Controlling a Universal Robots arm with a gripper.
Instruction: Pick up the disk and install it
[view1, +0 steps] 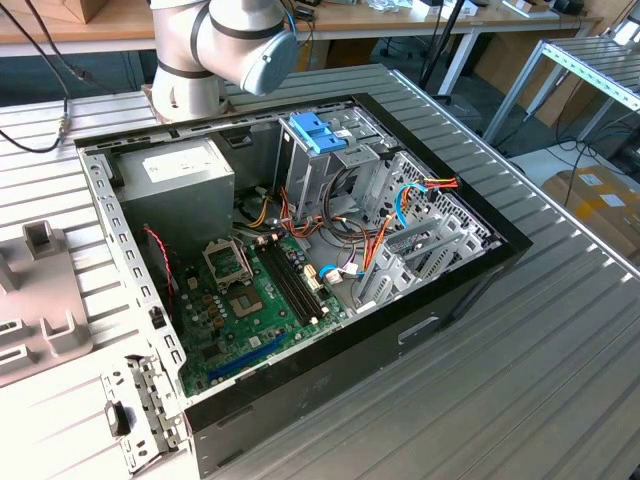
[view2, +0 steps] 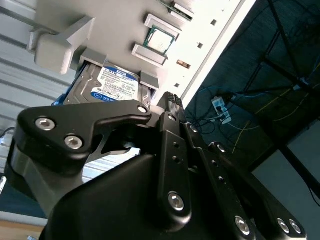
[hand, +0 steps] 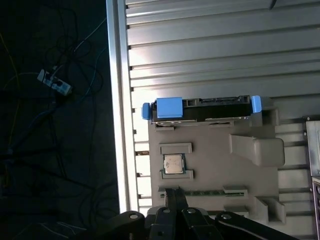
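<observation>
Blue-framed disk stands on edge in a grey holder; the gripper jaws look pressed together (empty), so would butt it.

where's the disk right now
In the first wrist view the disk stands on edge in a slot of the grey holder tray on the ribbed table, beside the processor chip and near the table's edge.

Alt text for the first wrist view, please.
The disk, in its blue carrier, stands on edge in a grey holder on a ribbed metal table, apart from the gripper. A processor chip sits in the holder between them. Cables lie on the dark floor alongside.
</observation>
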